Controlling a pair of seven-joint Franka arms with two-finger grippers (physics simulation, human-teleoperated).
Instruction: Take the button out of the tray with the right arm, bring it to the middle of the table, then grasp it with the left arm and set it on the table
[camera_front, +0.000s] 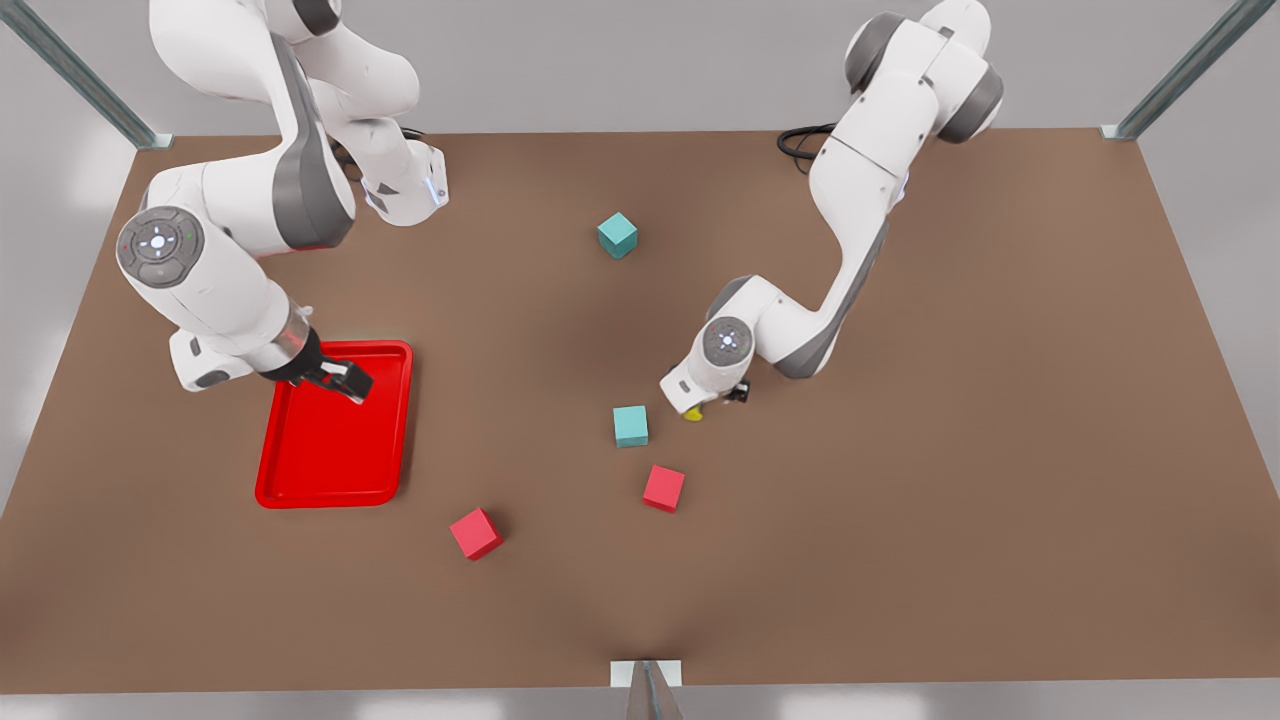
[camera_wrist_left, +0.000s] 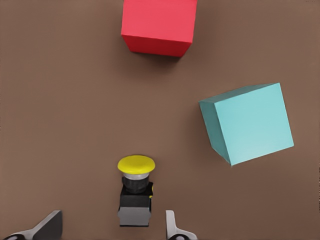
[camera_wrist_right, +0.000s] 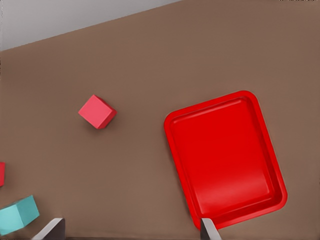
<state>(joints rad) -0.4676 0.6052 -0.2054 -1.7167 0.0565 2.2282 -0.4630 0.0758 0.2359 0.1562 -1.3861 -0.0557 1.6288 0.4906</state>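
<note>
The button (camera_wrist_left: 135, 192), yellow cap & grey boxy body, is seen closest in the left wrist view, resting on the table (camera_front: 900, 500) between the spread fingers of the left gripper (camera_wrist_left: 112, 227), w/ no contact visible; a teal cube (camera_wrist_left: 247, 122) & a red cube (camera_wrist_left: 159, 25) are placed beyond it. In the front view the left gripper (camera_front: 715, 400) is held low near mid-table, w/ the button's yellow cap (camera_front: 692, 414) beside it. The right gripper (camera_front: 345, 382) is held wide & empty over the tray (camera_front: 300, 485), w/ another red cube (camera_wrist_right: 97, 111) off to its side.
</note>
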